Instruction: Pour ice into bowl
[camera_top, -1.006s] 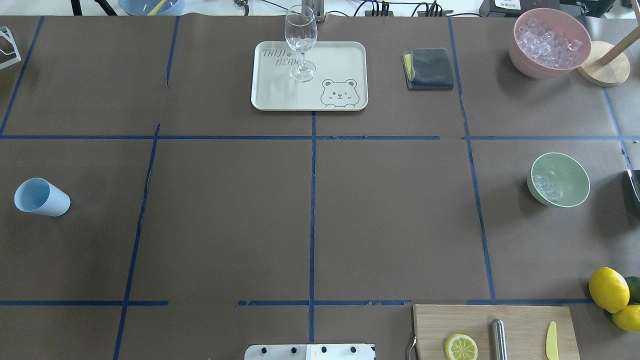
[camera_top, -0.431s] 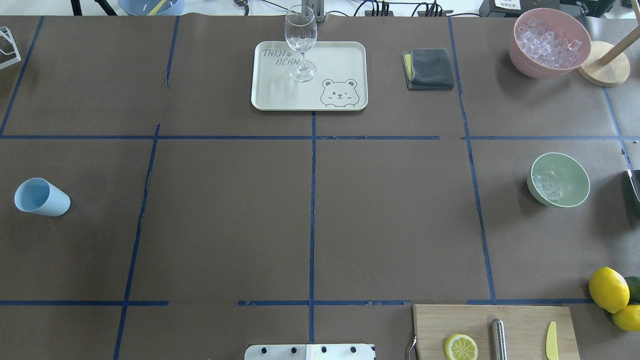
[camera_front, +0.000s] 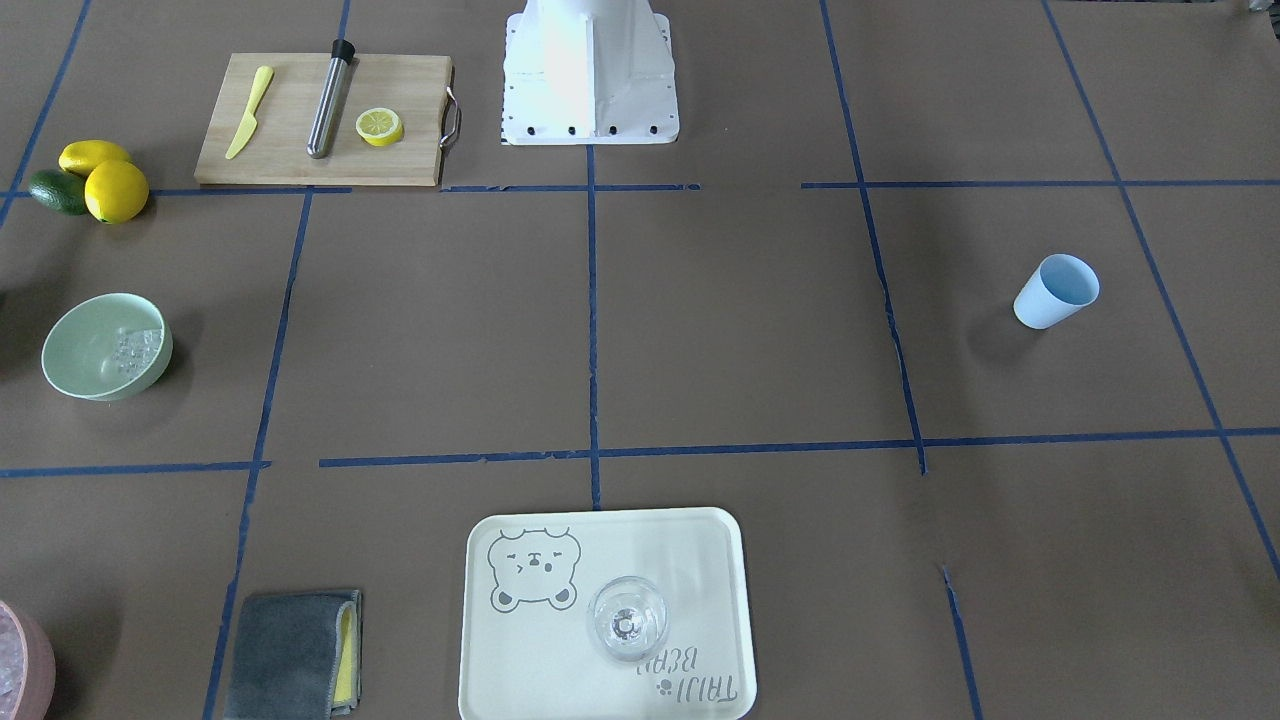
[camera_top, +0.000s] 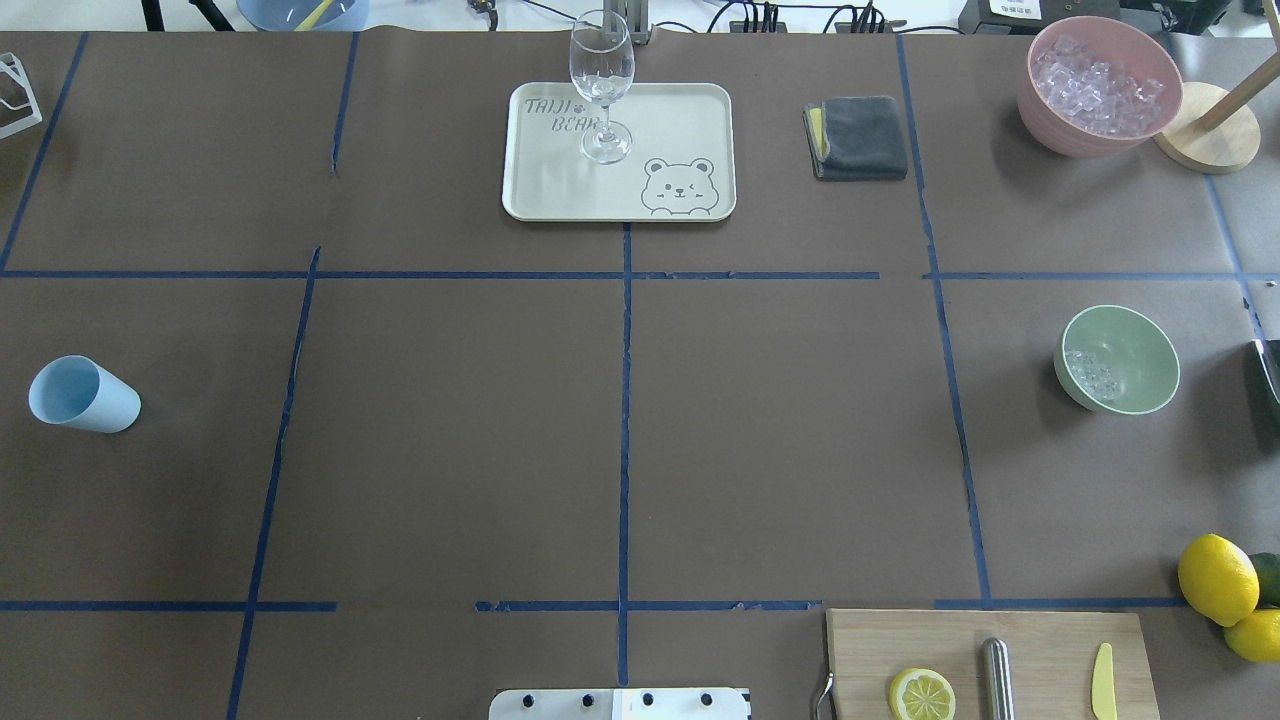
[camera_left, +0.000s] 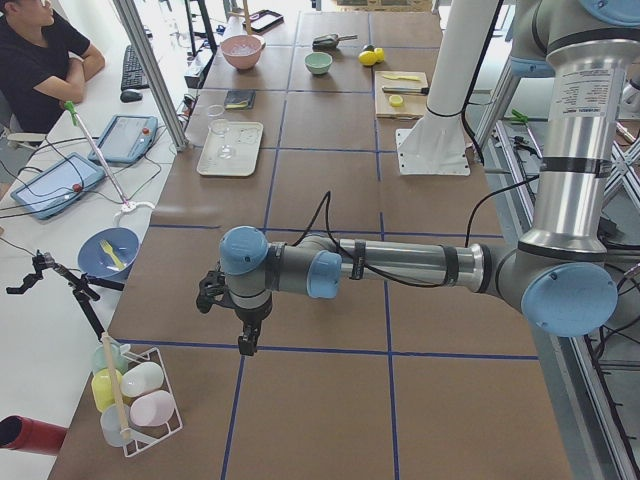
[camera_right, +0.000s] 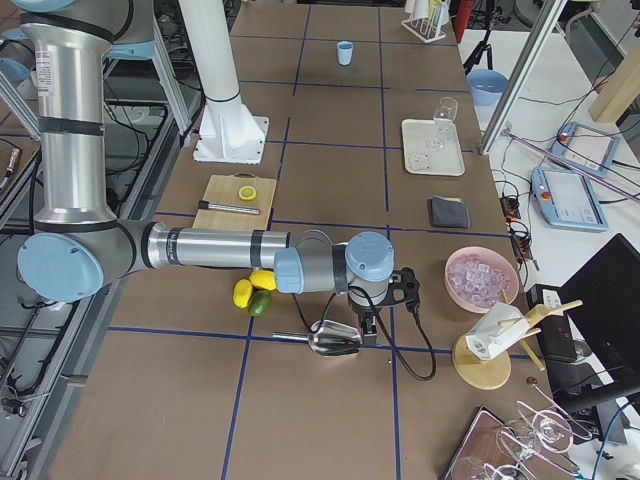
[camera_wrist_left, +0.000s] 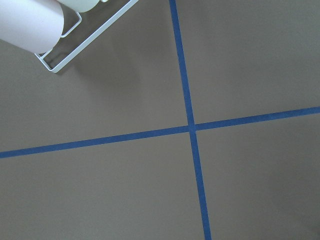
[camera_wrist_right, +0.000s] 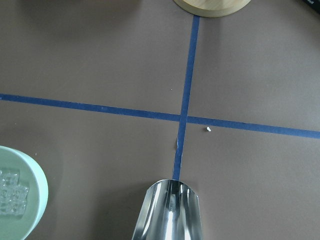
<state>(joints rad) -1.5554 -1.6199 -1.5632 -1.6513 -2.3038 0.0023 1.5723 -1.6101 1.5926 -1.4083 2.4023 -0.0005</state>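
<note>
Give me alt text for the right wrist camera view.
A shiny metal scoop juts in at bottom centre above a brown table crossed by blue tape. A pale green bowl holding clear ice cubes sits at lower left.

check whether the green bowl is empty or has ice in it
Has ice in it: a small cluster of clear cubes lies against one inner side of the green bowl; the rest of its inside is bare.

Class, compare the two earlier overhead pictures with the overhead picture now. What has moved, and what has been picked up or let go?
Nothing visibly changed. The ice lies in the bowl as before, and the cup and the glass on the tray are where they were.
</note>
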